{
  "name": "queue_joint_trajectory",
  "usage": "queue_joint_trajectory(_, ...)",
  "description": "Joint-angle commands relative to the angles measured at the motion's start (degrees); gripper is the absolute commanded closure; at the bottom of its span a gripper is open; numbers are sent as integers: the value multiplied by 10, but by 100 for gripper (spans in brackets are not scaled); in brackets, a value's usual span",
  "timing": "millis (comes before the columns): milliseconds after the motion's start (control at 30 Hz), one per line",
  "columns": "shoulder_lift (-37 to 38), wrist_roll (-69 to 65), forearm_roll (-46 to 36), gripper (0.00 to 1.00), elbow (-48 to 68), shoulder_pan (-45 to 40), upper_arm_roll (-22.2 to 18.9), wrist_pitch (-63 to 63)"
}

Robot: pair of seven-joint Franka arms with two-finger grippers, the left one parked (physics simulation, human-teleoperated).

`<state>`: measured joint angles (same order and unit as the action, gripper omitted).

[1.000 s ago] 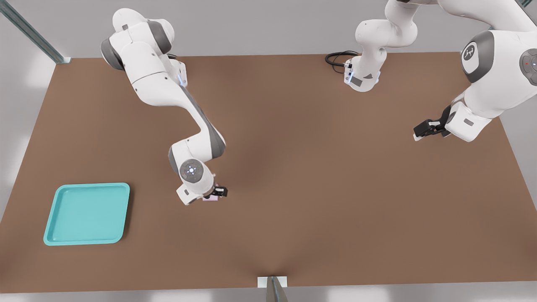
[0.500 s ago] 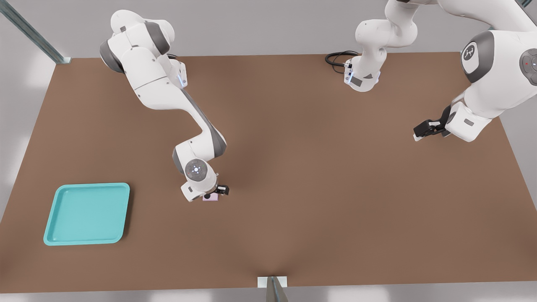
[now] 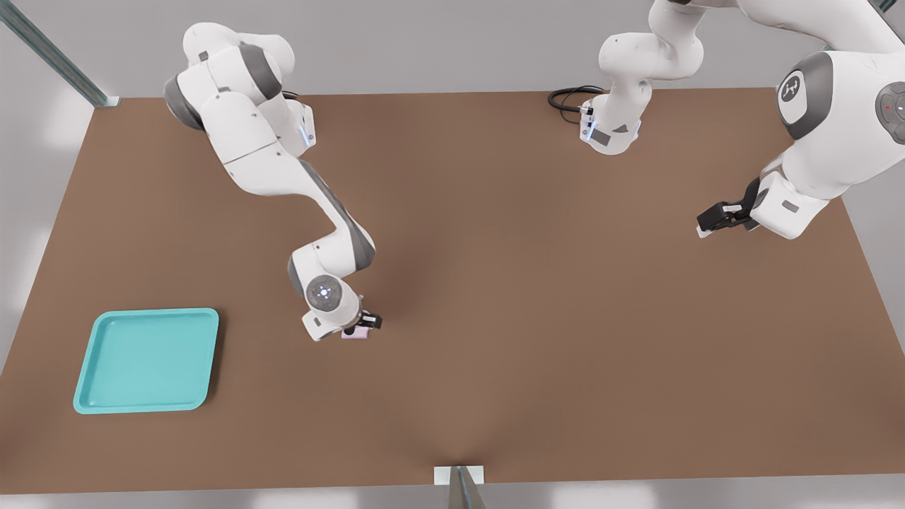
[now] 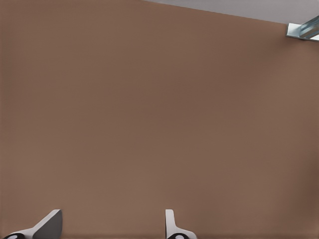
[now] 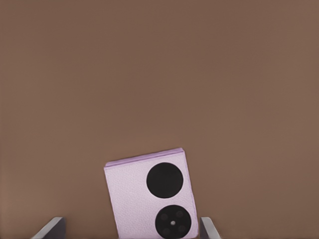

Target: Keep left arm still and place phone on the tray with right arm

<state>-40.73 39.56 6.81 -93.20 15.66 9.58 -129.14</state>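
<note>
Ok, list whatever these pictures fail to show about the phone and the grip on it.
- Phone, right wrist view: its near end is cut off by the picture's edge.
- Phone, front view: mostly hidden under the right arm's gripper; only a pale sliver shows.
- Fingers, right wrist view: only the tips show, open on either side of the phone; contact cannot be told.
- Tray: seen only in the front view, outside both wrist views.

The right arm (image 3: 283, 155) is chunky glossy white shells with dark grey bands at the joints. Its round grey wrist cap (image 3: 324, 291) has a pale blue-white light in the middle, and right below that cap sits the black two-finger gripper (image 3: 360, 324).
</note>
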Motion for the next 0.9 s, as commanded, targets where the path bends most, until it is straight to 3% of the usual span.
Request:
queue_joint_trajectory(0,-2,-12,0,0,0,0,1,-17)
queue_joint_trajectory(867,-34,-58,36,0,-20,-19,1,-59)
